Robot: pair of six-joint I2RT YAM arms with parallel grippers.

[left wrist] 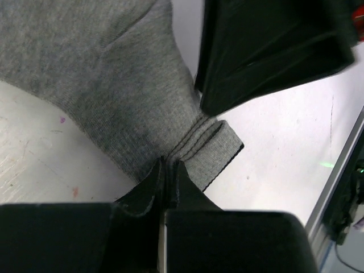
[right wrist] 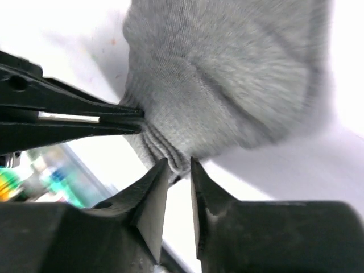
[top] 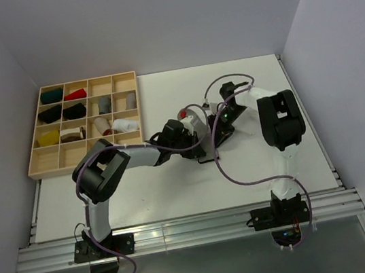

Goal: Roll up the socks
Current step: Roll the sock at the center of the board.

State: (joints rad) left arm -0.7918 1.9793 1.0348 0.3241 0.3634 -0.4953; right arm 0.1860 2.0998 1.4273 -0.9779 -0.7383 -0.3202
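The mid-grey sock (left wrist: 114, 85) lies on the white table, its cuff with dark stripes (left wrist: 202, 139) bunched between both grippers. My left gripper (left wrist: 169, 166) is shut on the cuff's edge. My right gripper (right wrist: 179, 164) pinches the same cuff (right wrist: 170, 151) from the other side, its jaws a narrow gap apart with fabric between the tips. The sock's body (right wrist: 227, 74) spreads away from both. In the top view the two grippers, left (top: 194, 145) and right (top: 210, 139), meet at the table's middle and hide the sock. I can make out the white sock in the tray.
A wooden compartment tray (top: 40, 173) stands at the back left with several small cloth bundles in red, green, black, yellow and white. Grey walls close in the table on three sides. A metal rail (top: 184, 236) runs along the near edge.
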